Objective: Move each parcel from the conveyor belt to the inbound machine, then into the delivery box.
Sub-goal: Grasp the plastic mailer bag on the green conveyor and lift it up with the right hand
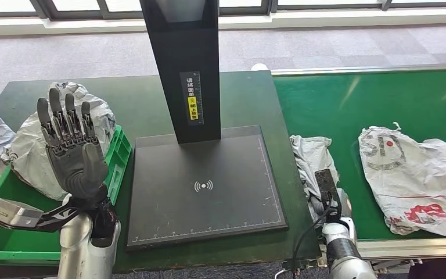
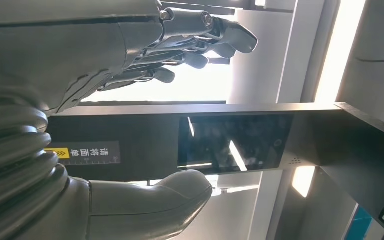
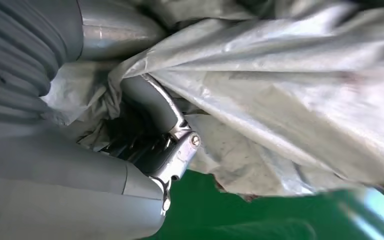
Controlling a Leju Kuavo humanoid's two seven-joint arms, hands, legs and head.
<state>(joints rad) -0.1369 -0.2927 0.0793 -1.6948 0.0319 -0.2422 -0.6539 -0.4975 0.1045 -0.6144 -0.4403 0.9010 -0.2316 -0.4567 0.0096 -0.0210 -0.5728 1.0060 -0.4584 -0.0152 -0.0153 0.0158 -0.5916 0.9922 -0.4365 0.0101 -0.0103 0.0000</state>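
One grey parcel (image 1: 312,165) is gripped by the right robot hand (image 1: 328,197); left robot hand (image 1: 72,148) spread, holding nothing.

Bright daylight; right wrist view looks slightly blurred.

The right hand (image 3: 145,150) fingers (image 3: 152,102) clutch a crumpled grey parcel (image 3: 280,100) above the green belt (image 3: 240,215).

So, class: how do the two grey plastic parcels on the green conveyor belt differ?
The grey parcel nearest the scanner lies crumpled at the green conveyor belt's left edge, gripped by the right hand; the larger grey parcel with red print lies spread flat and untouched. The near parcel shows a little red print. Both are wrinkled plastic bags.
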